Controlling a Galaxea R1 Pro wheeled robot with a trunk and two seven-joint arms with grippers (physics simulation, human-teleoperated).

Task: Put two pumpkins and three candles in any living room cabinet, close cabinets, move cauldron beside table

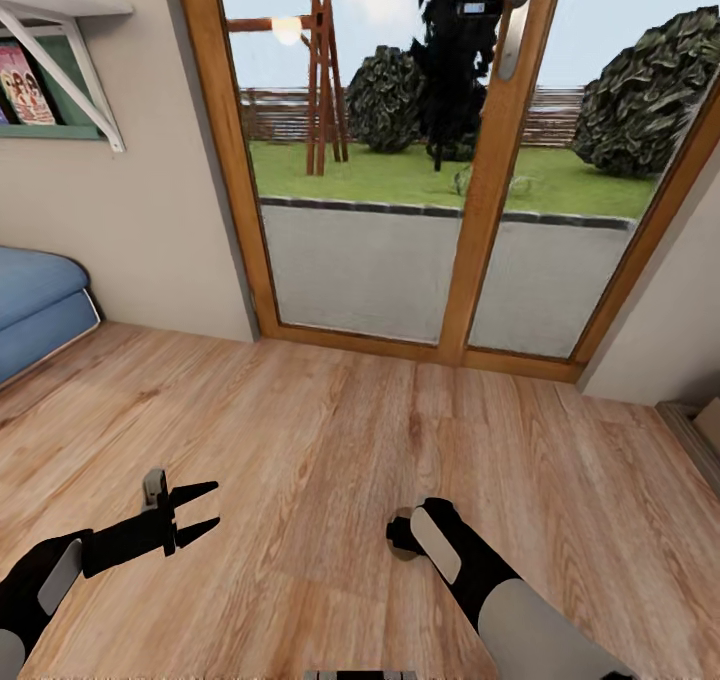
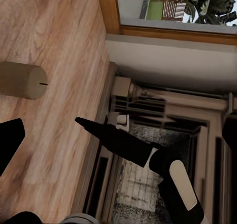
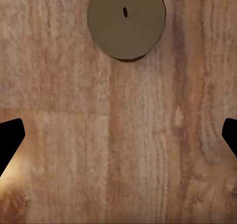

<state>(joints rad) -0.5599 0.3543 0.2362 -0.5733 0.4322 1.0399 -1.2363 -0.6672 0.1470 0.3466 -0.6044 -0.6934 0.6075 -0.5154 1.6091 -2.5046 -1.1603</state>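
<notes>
The candle (image 3: 126, 22) stands upright on the plank floor (image 1: 330, 460) — long axis vertical, wick up — ahead of the right gripper (image 3: 118, 140), whose jaws are spread and empty. The left gripper (image 1: 195, 515) — likewise parted — grasps nothing.

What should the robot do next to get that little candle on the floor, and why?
Probably lower the right gripper onto the candle, nudging toward it first. The right wrist view looks straight down on the candle's round top, standing on the wood floor, with the fingers spread wide and the candle not yet between them.
</notes>
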